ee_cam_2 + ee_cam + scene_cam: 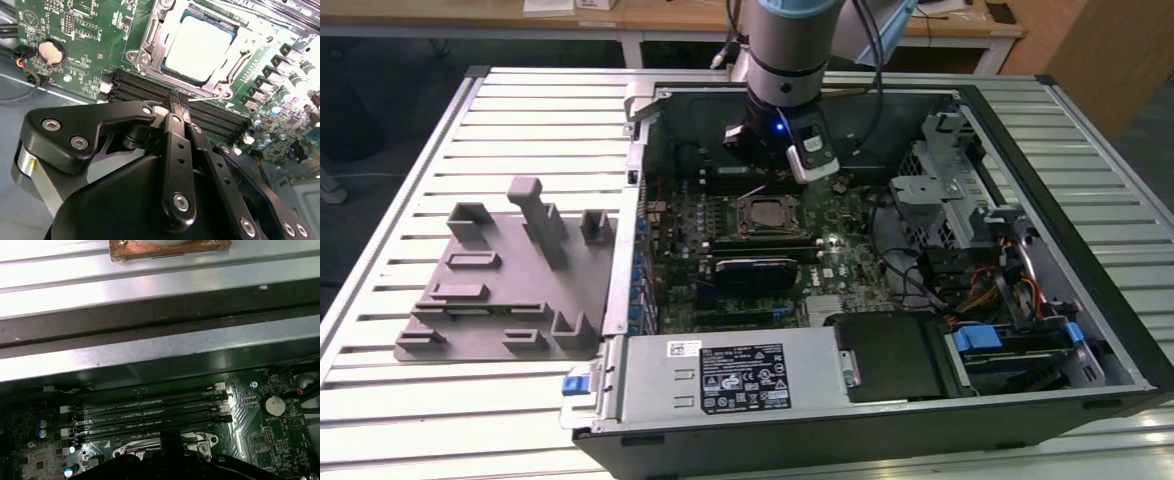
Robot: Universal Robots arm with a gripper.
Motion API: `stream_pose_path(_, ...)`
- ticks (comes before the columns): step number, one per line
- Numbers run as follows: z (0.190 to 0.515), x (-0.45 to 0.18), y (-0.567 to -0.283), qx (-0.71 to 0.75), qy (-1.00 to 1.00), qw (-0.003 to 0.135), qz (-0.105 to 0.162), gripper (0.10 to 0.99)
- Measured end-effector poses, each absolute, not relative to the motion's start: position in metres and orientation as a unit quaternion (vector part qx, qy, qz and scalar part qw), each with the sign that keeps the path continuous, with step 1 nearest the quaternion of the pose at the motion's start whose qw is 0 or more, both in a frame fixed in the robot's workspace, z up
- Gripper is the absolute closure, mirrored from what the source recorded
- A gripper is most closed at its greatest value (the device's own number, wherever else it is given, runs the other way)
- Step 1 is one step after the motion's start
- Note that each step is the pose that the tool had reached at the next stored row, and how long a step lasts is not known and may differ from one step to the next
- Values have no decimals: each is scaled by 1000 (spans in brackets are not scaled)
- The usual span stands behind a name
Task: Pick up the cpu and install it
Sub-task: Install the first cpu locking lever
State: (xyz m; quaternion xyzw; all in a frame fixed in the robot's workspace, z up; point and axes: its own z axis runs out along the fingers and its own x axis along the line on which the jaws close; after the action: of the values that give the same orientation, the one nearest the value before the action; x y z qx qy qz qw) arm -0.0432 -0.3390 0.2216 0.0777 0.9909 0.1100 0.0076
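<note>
The gripper has its two black fingers pressed together, with nothing between them. In the exterior view it hangs in the upper middle of the frame, inside the open computer case, above the memory slots. The cpu lies flat in its socket, in the upper middle of the second wrist view, just beyond the fingertips; its top is smooth pale metal, square, inside a shiny steel frame. In the exterior view the cpu sits in the frame's centre, with the gripper just above it. The green motherboard ends near the case's grey metal wall. A grey plastic fixture stands at the left on the ribbed table.
</note>
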Motion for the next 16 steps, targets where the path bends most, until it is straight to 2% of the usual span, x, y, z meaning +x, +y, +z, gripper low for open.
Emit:
stream_pose_path(9,219,-43,-338,78,992,8,103,980)
stream_pose_path(16,214,-46,-338,76,991,28,104,980)
